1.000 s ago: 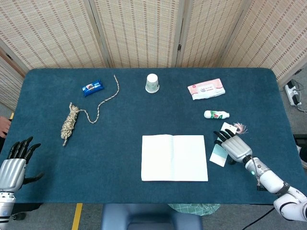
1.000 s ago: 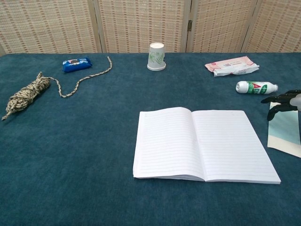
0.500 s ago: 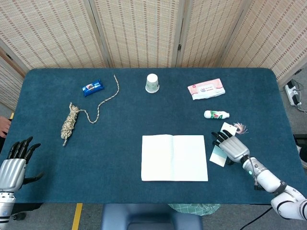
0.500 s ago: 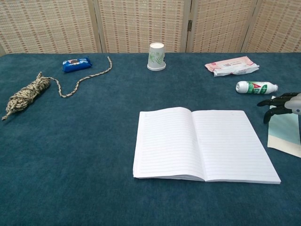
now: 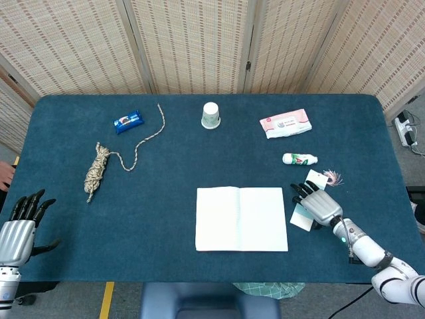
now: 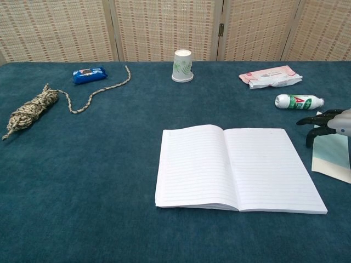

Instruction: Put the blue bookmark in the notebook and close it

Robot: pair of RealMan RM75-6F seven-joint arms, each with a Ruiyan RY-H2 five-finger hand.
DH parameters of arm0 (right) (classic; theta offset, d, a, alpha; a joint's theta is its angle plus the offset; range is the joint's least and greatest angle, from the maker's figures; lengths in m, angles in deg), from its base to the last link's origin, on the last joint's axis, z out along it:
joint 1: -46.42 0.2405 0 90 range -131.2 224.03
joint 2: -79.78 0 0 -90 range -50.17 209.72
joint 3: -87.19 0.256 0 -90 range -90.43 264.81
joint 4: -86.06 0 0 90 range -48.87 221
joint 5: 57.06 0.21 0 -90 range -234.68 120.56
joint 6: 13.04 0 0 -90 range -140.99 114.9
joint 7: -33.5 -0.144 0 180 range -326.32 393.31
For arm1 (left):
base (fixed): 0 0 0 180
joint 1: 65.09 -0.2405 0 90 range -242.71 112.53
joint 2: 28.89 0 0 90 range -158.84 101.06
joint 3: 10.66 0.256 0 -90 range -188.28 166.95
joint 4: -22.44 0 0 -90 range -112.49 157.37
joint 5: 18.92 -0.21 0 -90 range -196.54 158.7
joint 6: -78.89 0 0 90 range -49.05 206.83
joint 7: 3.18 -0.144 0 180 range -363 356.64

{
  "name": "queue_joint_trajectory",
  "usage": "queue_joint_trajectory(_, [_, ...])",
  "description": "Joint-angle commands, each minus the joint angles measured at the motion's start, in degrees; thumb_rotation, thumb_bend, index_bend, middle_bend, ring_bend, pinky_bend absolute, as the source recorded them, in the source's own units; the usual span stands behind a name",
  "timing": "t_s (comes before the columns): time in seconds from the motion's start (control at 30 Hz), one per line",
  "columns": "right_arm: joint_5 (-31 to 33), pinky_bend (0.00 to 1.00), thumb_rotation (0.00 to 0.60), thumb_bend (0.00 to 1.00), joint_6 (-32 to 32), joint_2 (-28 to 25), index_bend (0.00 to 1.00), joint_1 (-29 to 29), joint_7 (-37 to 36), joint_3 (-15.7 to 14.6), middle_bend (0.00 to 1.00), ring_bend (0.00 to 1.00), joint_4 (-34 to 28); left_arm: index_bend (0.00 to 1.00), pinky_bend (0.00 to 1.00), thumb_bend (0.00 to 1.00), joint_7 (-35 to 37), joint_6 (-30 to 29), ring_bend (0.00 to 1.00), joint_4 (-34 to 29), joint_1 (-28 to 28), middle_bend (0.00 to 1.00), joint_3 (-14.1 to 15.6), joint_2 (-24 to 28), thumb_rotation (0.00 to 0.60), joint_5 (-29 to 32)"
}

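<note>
Our right hand (image 5: 317, 205) rests over the blue bookmark (image 5: 302, 215), fingers spread, grasping nothing yet as far as we can tell. The bookmark lies flat on the desk (image 5: 166, 212) just right of the open notebook (image 5: 241, 218) (long axis running away from us). Our left hand (image 5: 20, 229) is released, well apart.

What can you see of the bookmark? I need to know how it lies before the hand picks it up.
The bookmark is a flat pale blue card with a lighter end, apparently paper. A pink tassel lies at its far end. It lies flat on the table, just right of the open notebook, apart from it. The right hand is over its middle, fingers spread; contact cannot be told.
</note>
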Motion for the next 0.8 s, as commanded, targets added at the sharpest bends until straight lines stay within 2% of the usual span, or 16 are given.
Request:
queue_joint_trajectory(0.03, [0.1, 0.00, 0.600, 0.15, 0.4, 0.3, 0.37, -0.1, 0.3, 0.0, 0.00, 0.00, 0.2, 0.20, 0.00, 0.17, 0.0, 0.1, 0.00, 0.0, 0.0, 0.06, 0.0, 0.0, 0.600, 0.0])
queue_joint_trajectory(0.4, [-0.8, 0.00, 0.600, 0.15, 3.5, 0.2, 0.46, -0.6, -0.1, 0.0, 0.04, 0.00, 0.2, 0.20, 0.00, 0.17, 0.0, -0.1, 0.00, -0.1, 0.0, 0.06, 0.0, 0.0, 0.600, -0.1])
queue_joint_trajectory(0.63, [-4.1, 0.00, 0.600, 0.15, 11.1, 0.9, 0.49, -1.8, -0.9, 0.6, 0.08, 0.00, 1.1, 0.20, 0.00, 0.17, 0.1, -0.2, 0.00, -0.1, 0.0, 0.06, 0.0, 0.1, 0.600, -0.2])
queue_joint_trajectory(0.8, [-5.4, 0.00, 0.600, 0.15, 13.9, 0.7, 0.49, -1.9, -1.1, 0.9, 0.09, 0.01, 1.1, 0.20, 0.00, 0.17, 0.3, -0.3, 0.00, -0.3, -0.1, 0.06, 0.1, 0.2, 0.600, -0.4])
